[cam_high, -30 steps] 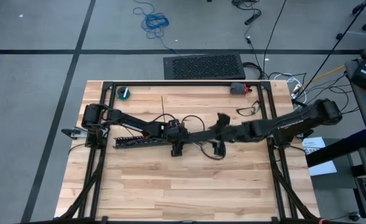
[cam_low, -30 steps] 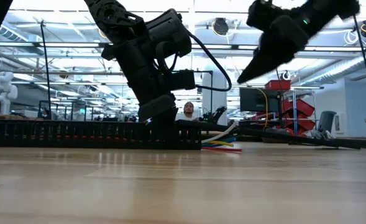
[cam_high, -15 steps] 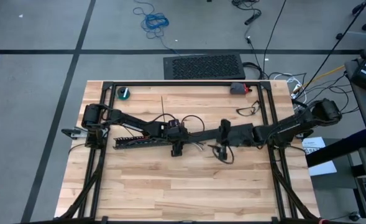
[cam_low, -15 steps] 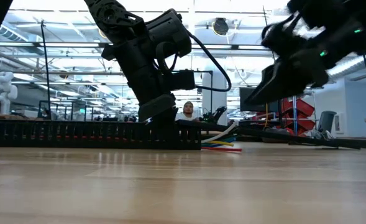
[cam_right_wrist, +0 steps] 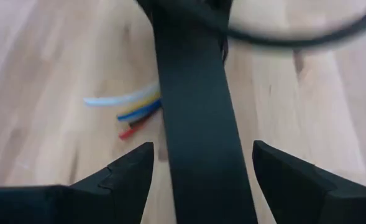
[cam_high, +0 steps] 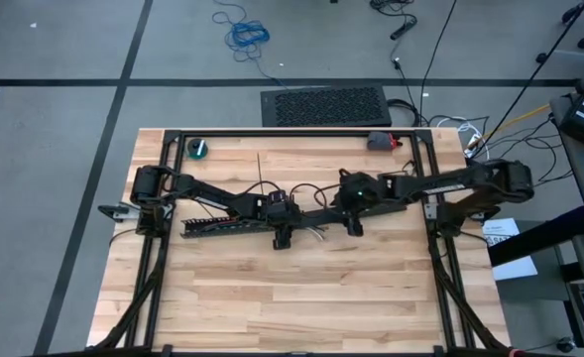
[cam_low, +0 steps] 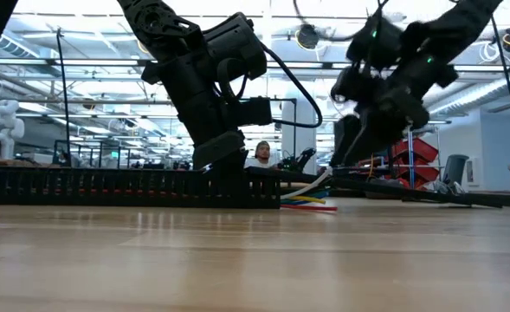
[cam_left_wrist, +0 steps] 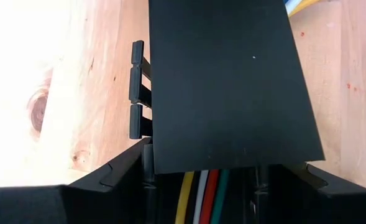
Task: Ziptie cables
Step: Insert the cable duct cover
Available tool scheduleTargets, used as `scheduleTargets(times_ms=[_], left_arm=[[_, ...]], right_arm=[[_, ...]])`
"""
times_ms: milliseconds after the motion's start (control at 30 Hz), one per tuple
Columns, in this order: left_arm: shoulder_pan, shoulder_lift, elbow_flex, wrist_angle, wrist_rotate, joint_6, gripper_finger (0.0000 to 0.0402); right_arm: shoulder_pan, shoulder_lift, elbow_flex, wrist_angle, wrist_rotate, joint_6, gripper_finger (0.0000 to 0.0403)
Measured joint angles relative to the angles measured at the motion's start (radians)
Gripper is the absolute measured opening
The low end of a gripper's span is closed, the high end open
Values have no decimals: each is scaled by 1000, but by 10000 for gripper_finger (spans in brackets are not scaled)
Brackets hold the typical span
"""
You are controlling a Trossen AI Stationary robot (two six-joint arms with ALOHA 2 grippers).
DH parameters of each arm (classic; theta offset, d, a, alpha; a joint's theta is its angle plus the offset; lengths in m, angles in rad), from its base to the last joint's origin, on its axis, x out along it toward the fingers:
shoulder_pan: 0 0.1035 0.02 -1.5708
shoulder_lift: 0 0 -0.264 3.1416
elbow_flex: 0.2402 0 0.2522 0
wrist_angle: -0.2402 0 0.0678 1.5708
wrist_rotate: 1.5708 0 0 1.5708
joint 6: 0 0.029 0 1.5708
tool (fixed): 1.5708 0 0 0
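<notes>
The black slotted duct [cam_high: 222, 226] [cam_low: 107, 186] lies flat on the table, left of centre. Coloured wires [cam_left_wrist: 201, 193] run inside it, and their ends [cam_low: 306, 201] [cam_right_wrist: 133, 109] stick out on the wood past its right end. A flat black strip [cam_left_wrist: 226, 87] [cam_right_wrist: 195, 124], as wide as the duct, covers the wires there. My left gripper [cam_high: 283, 223] [cam_low: 229, 169] stands on the duct's right end. My right gripper [cam_high: 352, 220] [cam_low: 350, 156] [cam_right_wrist: 201, 149] is open, pointing down, with one finger on each side of the black strip. I cannot tell whether it touches the strip. A thin straight dark strip [cam_high: 260, 167] lies beyond the left gripper. My left gripper grips the duct near its right end, one finger outside each side wall [cam_left_wrist: 146, 180]. The fingers come from above, pointing down, and lie across the duct. The duct stays flat on the table, with the wires between its walls.
A black frame rail [cam_high: 301, 133] runs along the table's far edge and down both sides. A small green roll [cam_high: 199, 149], a grey and red object [cam_high: 381, 141] and a looped black cord [cam_high: 396, 176] lie near the far edge. Bare wood fills the near half [cam_high: 301, 297].
The right arm has swung toward the far edge. Its gripper has dipped, then come toward the left gripper and tipped until it points down over the black strip. The left arm and the duct have kept still.
</notes>
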Motion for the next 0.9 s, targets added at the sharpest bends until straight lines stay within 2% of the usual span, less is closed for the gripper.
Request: scheduleTargets(times_ms=[300, 467, 700, 900], left_arm=[[0, 0, 0, 0, 1, -18, 248], [0, 0, 0, 0, 1, -19, 248], [0, 0, 0, 0, 2, -22, 248], [0, 0, 0, 0, 2, -22, 248]], right_arm=[[-14, 138, 41, 21, -6, -44, 261], [-23, 144, 42, 22, -6, -54, 256], [-36, 144, 42, 20, -19, -60, 225], [-36, 144, 42, 18, -11, -38, 222]])
